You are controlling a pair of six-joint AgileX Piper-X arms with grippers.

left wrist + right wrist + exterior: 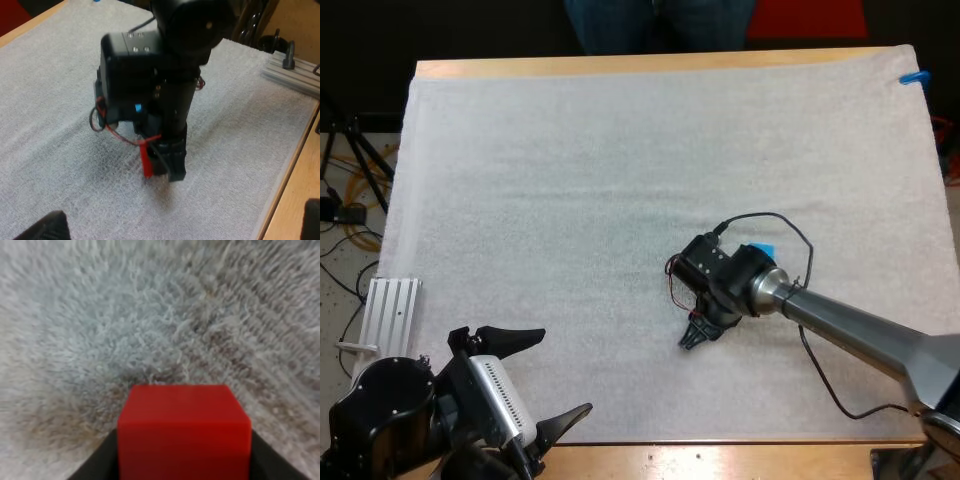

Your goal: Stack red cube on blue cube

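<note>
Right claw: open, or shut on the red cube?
Shut: the right claw grips the red cube. Right wrist view shows its black fingers pressing both sides of the cube.

My right gripper points down onto the white mat, right of centre. A corner of the blue cube peeks out just beyond my wrist. My left gripper hangs over the mat's near left edge, fingers spread apart. A person's legs stand at the far side.

The white mat is rough, looped cloth over a smooth wooden worktop, the red cube smooth, faintly glossy plastic, and the rail at eight o'clock ribbed bare metal.
</note>
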